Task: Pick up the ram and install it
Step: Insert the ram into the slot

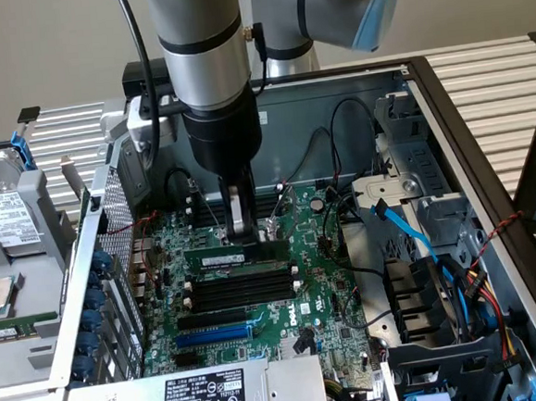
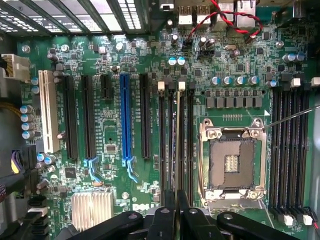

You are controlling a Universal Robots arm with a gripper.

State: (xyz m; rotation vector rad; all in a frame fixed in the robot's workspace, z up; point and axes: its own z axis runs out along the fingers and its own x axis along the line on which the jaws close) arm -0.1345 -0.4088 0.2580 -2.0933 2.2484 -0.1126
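Closest to the wrist camera, the black two-fingered gripper has its fingers drawn together on the upper edge of the ram. From here the ram is seen edge-on, as a thin pale line running away from the fingertips. It is held above the long black plastic memory slots and runs parallel to them. Below it lies the green printed motherboard. On one side of the slots is the bright blue plastic expansion slot, and on the other is the square silver-framed processor socket.

In the exterior view, the blue expansion slot is nearest the camera. Behind it come the black memory slots, then the ram. The ram is a long, thin green circuit-board stick with dark chips in a row and a small white label on the face turned to the camera. It is about as long as the slots. It stands upright on its long edge, level, in line with the farthest slot of the bank, and its lower edge is still above that slot. It is not yet pressed home. The gripper comes straight down on it and clamps the top edge a little past the middle, towards the exterior view's right. Behind it stands the grey metal computer case, and a light blue flat cable runs at the exterior view's right.
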